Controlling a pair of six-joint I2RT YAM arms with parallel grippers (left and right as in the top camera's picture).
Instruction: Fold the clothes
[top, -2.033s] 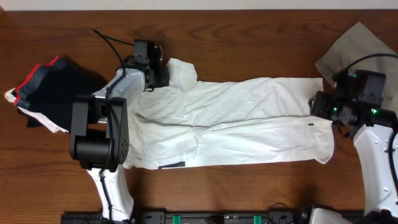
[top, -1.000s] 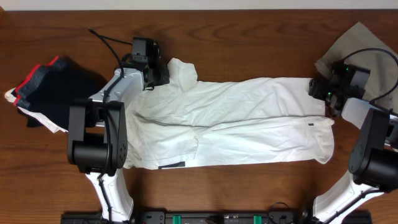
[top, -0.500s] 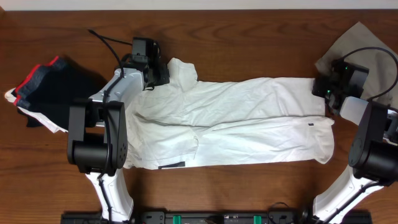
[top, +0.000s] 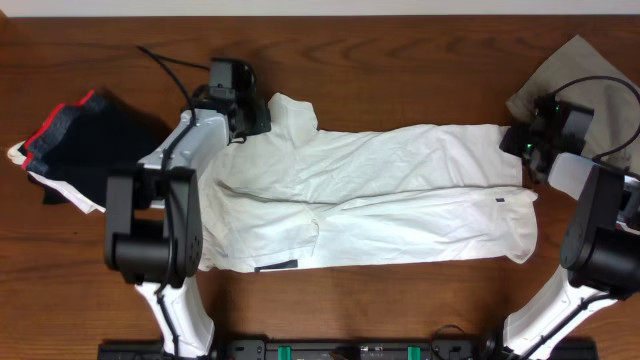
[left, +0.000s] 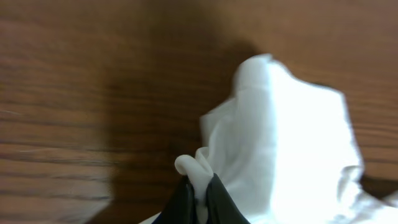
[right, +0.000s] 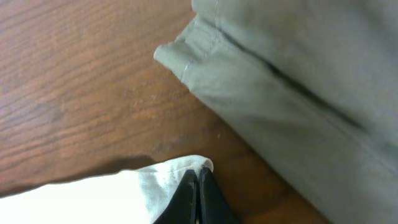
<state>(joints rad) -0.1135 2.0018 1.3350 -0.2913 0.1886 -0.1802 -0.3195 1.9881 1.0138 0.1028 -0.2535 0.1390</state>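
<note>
The white garment (top: 380, 200) lies across mid-frame, pinched at both upper corners.
Your left gripper (top: 260, 118) clamps its upper-left corner, your right gripper (top: 512, 144) its upper-right; the long axis runs left to right between them, free edge below.

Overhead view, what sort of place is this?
Probably a robot test bench for laundry folding: left arm and right arm mounted at a wooden table, a white garment spread between them, dark clothes and a grey-khaki garment at the ends.
</note>
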